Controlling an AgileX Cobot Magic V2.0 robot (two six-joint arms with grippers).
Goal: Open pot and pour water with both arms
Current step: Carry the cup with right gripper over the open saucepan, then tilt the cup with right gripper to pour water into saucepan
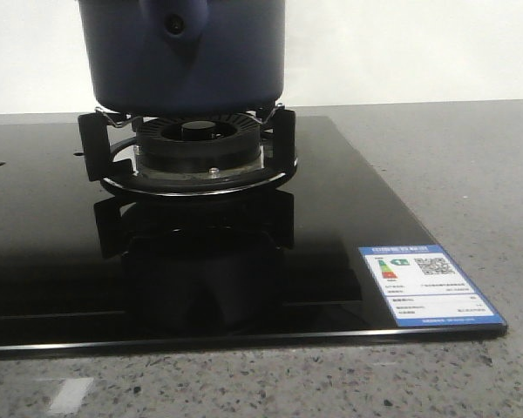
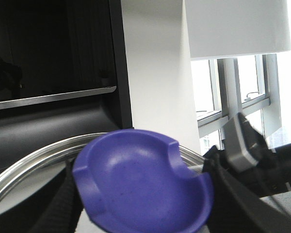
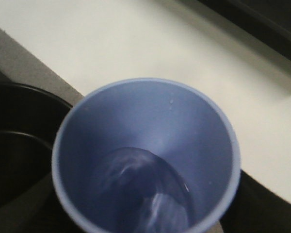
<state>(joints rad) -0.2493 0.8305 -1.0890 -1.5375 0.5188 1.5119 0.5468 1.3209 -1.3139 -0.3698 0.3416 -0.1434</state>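
The dark navy pot [image 1: 183, 52] stands on the gas burner [image 1: 192, 144]. Its handle stub with a round hole [image 1: 176, 24] faces me, and its top is cut off by the front view. My left gripper [image 2: 140, 206] is shut on the blue knob [image 2: 140, 182] of the pot's lid, whose metal rim [image 2: 34, 155] curves behind the knob, with black fingers [image 2: 63, 208] on both sides. The lid is lifted against a wall and window. The light blue cup [image 3: 150, 116] fills the right wrist view with water [image 3: 140, 194] in its bottom. It hides my right fingers. The pot's dark open mouth [image 3: 14, 145] lies beside the cup.
A black glass cooktop [image 1: 52, 261] with a blue and white label [image 1: 425, 285] sits in a grey speckled counter [image 1: 471, 174]. A white wall rises behind the stove. Neither arm shows in the front view.
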